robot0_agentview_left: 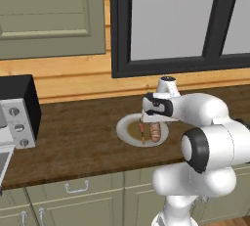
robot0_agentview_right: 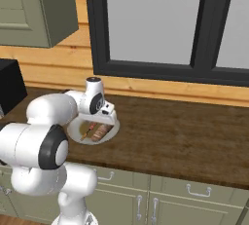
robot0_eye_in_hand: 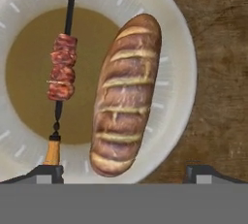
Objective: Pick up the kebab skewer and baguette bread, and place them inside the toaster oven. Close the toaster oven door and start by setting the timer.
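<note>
Hand view has the tool [robot0_eye_in_hand: 123, 172] spread wide right over the plate [robot0_eye_in_hand: 181, 68] on the tabletop [robot0_eye_in_hand: 223, 48], bread [robot0_eye_in_hand: 125, 94] beside skewer [robot0_eye_in_hand: 61, 70], probably lining up a grab.

Gripper [robot0_eye_in_hand: 123, 172] directly above plate [robot0_eye_in_hand: 181, 48], jaws wide. Baguette bread [robot0_eye_in_hand: 125, 97] on plate, between fingertips, about midway. Kebab skewer [robot0_eye_in_hand: 61, 68] alongside bread, apart, lined up with left tip. Plate on counter [robot0_agentview_left: 78, 137]. Toaster oven [robot0_agentview_left: 18, 112] well off left.
</note>
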You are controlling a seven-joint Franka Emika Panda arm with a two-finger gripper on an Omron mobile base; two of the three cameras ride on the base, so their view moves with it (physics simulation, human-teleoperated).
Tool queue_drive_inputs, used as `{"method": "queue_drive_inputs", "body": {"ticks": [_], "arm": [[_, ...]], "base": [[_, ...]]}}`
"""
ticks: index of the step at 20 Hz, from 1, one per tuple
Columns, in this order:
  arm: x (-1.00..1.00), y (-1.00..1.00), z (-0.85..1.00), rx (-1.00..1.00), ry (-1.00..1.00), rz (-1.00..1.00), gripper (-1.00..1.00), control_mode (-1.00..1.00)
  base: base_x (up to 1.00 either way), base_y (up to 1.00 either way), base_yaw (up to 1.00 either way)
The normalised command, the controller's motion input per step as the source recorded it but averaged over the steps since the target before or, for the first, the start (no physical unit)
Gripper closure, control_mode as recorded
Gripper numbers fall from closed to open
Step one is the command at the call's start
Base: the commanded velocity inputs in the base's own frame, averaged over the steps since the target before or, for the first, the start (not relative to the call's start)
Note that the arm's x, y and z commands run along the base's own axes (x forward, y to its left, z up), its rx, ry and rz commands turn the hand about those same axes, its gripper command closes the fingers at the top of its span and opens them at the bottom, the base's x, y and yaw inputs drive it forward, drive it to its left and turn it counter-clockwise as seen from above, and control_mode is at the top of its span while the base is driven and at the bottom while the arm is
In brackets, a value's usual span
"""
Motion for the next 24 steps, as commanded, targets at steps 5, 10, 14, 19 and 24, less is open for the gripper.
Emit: {"method": "queue_drive_inputs", "body": {"ticks": [5, 10, 14, 19, 24], "arm": [[0.0, 0.03, -0.31, -0.02, -0.19, 0.0, -1.0, -1.0], [-0.03, 0.1, -0.18, -0.01, -0.18, 0.0, -1.0, -1.0], [0.0, 0.01, -0.26, 0.0, -0.04, 0.0, -1.0, -1.0], [-0.02, 0.0, -0.17, 0.0, 0.02, -0.02, -1.0, -1.0], [0.0, 0.01, -0.18, 0.0, 0.01, -0.01, -1.0, -1.0]], "base": [[0.0, 0.0, 0.0], [0.0, 0.0, 0.0], [0.0, 0.0, 0.0], [0.0, 0.0, 0.0], [0.0, 0.0, 0.0]]}}
